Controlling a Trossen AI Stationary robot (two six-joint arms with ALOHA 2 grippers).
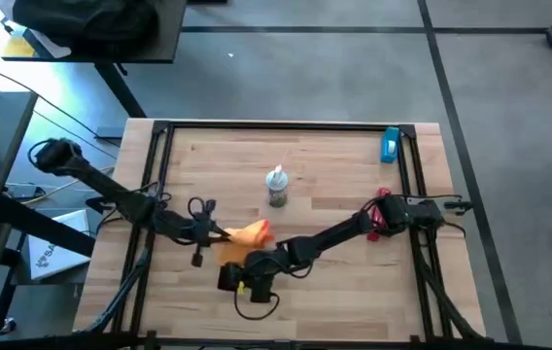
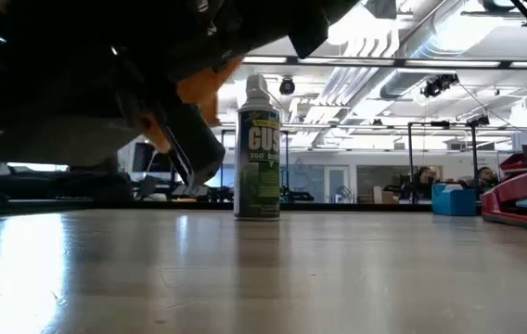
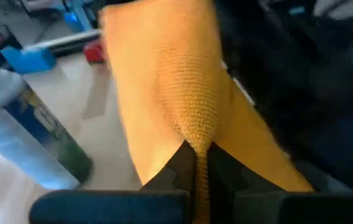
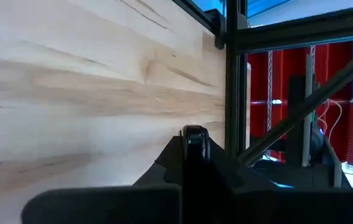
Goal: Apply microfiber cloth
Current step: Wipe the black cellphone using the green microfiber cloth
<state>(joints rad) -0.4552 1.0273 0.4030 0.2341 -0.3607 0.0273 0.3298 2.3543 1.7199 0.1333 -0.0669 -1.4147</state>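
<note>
The wooden table (image 1: 334, 282) is framed by dark rails, and from above its far half and right side lie open. Both arms meet near the front middle. The left gripper (image 3: 196, 163) pinches a fold of the microfiber cloth (image 1: 248, 235), which only its wrist view shows clearly. The right gripper (image 1: 240, 285) sits just in front of the cloth, its fingers closed on a thin black phone (image 4: 194, 134) edge. A spray can (image 2: 257, 148) stands upright behind the cloth.
</note>
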